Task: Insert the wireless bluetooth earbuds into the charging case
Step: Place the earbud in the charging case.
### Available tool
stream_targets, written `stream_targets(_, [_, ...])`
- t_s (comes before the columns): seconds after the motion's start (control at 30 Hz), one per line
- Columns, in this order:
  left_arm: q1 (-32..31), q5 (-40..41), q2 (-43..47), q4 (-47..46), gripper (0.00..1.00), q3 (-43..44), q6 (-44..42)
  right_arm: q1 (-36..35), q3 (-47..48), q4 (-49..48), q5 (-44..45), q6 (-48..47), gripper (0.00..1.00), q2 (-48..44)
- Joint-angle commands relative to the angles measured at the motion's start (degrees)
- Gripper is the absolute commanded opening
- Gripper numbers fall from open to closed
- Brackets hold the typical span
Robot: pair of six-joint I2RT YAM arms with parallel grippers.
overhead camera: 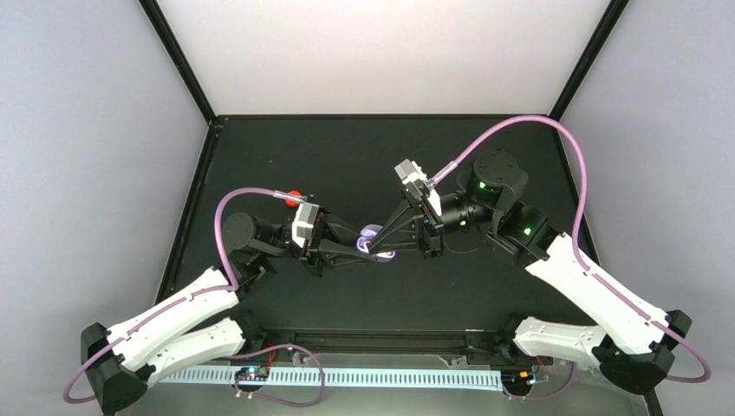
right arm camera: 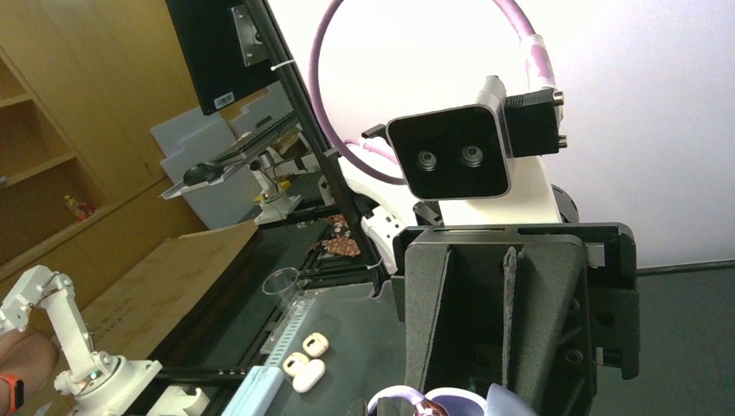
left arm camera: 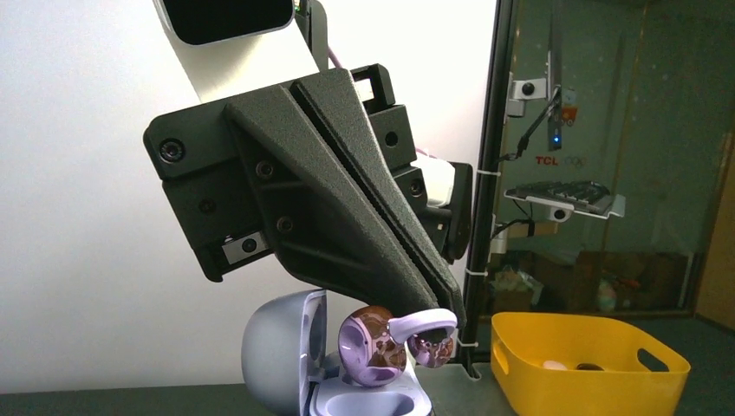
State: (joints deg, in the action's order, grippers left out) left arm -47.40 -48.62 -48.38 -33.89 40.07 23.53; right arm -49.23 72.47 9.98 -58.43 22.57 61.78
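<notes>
Closest to the left wrist camera, the charging case [left arm camera: 279, 357] is seen at the bottom of that view: lilac-grey and open, with its lid stood upright on the left and its hollow base to the right. It is gripped by the left jaws, which are drawn narrow around it. Their tips are hidden below the frame there, but in the top view they are seen reaching the case from the left. Whether the case rests on the surface [overhead camera: 347, 156] cannot be told.

A purple earbud [left arm camera: 371, 351] is held just above the open base, beside the lid, and is not yet seated; whether it touches the rim cannot be told. It is pinched by its pale hook between the right jaws, which are closed tight and slanted down from the upper left of the left wrist view.

In the top view the two pairs of jaws are brought together at the middle of the black surface, the left arm [overhead camera: 173, 312] reaching in from the near left and the right arm [overhead camera: 598, 286] from the right. A small red-orange object [overhead camera: 296, 194] is seen farther back on the left, just beyond the left arm's wrist and partly hidden by it; what it is cannot be made out.

Beyond the surface's edge, a yellow bin [left arm camera: 598, 373] is seen in the left wrist view, and three small cream pebble-shaped pieces [right arm camera: 308, 375] are laid close together at the lower left of the right wrist view
</notes>
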Motion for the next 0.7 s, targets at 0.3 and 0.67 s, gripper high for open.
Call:
stream_targets(0.3, [-0.88, 0.84, -0.22, -0.69, 0.02, 1.30, -0.83, -0.51, 1.71, 1.69, 2.25, -1.30, 0.01, 0.10])
stream_targets(0.67, [-1.01, 1.45, -0.09, -0.90, 0.02, 0.82, -0.77, -0.51, 2.63, 4.37, 4.24, -3.26, 0.04, -0.38])
